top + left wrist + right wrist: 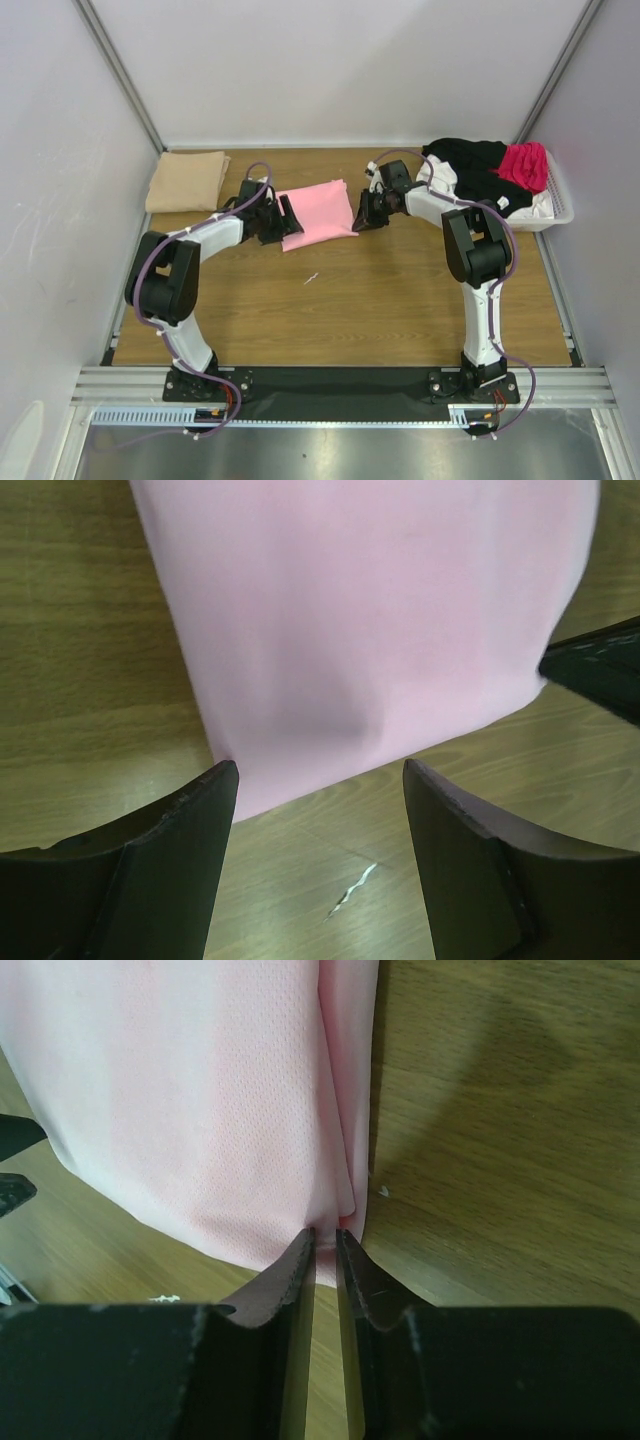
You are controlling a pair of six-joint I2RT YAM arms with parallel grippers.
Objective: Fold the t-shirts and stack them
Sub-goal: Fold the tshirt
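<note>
Wooden table [400, 300], brown, seen from above. Two robot arms are bolted at its near edge, one left and one right, and both reach into the far half. A small white scrap [313, 278] lies on the bare wood near the middle.

Just beyond it, a light pink t-shirt [322, 210] lies flat, folded into a rough rectangle. The left gripper [288, 218] sits at the shirt's left edge. Its wrist view shows two dark fingers [190, 820] spread wide, the cloth's edge just ahead of the tips, and nothing gripped. The right gripper [360, 212] is at the shirt's right edge. Its fingers [290, 1280] are almost together, pinching a folded edge of the pink cloth between the tips.

At the far left, a tan t-shirt [187, 180] lies folded, well apart from the pink one. In the far right corner, a white plastic basket [562, 195] holds a loose heap: a black t-shirt [465, 160] on the left, a magenta t-shirt [522, 163] on top to the right, and a white t-shirt [528, 207] at the near side.
</note>
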